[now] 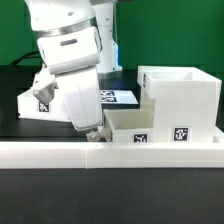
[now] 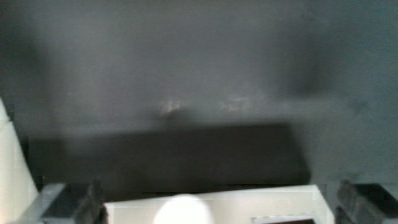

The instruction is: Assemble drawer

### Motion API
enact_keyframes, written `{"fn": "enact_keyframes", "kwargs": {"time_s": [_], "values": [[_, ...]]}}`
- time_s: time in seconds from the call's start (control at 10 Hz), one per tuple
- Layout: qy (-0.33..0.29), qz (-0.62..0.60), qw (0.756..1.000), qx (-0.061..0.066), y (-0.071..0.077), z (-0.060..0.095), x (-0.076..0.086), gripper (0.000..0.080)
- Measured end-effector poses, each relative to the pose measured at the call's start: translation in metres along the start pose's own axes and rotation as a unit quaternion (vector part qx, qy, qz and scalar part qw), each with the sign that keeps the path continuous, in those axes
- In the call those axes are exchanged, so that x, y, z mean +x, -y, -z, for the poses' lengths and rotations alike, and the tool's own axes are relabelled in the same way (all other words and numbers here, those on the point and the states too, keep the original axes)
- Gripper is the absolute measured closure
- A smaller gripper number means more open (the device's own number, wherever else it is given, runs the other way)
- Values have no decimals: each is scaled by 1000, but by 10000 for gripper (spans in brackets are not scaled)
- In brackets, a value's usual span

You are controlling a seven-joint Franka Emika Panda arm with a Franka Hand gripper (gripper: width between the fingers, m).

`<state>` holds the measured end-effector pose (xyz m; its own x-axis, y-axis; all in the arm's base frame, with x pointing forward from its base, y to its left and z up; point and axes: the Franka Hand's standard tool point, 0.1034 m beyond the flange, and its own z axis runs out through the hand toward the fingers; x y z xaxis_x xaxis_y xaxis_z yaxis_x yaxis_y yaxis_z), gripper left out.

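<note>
Tall white plastic box casing (image 1: 186,105): stands upright on the exterior view's right, open top, rim edges clean and square, one black-and-white tag low on its front face.

Small white open-topped plastic tray (image 1: 120,136): sits against the casing's flank toward the exterior view's left, its front wall tagged and set against the long white L-shaped rail (image 1: 50,154) that runs across the foreground.

Second white tagged piece (image 1: 33,101): lies on the black table (image 1: 10,85), well apart on the exterior view's left, partly hidden by the arm (shape not readable).

The marker board (image 1: 118,97) lies flat behind the tray.

The white two-finger gripper (image 1: 92,130) is low, just beside the tray's outer corner and close above the rail's edge. Little open room there: tray wall on one side, rail in front.

The wrist view is blurred. The fingers (image 2: 63,205) are spread wide at the frame's edges, with a white surface between them. Contact with it cannot be told. Dark table beyond.
</note>
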<state>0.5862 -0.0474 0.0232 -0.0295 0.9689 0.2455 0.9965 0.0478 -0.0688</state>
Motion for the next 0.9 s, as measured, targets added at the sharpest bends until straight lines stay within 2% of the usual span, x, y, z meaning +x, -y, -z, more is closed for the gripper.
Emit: {"fn": "enact_keyframes", "kwargs": {"time_s": [0.1, 0.2, 0.4, 0.9], "values": [[0, 0, 1000, 0, 0, 0, 0, 150], [-2, -16, 1000, -11, 1, -2, 0, 150], [-3, -66, 998, -10, 2, -5, 12, 150], [-5, -62, 998, -11, -2, -12, 36, 150]]}}
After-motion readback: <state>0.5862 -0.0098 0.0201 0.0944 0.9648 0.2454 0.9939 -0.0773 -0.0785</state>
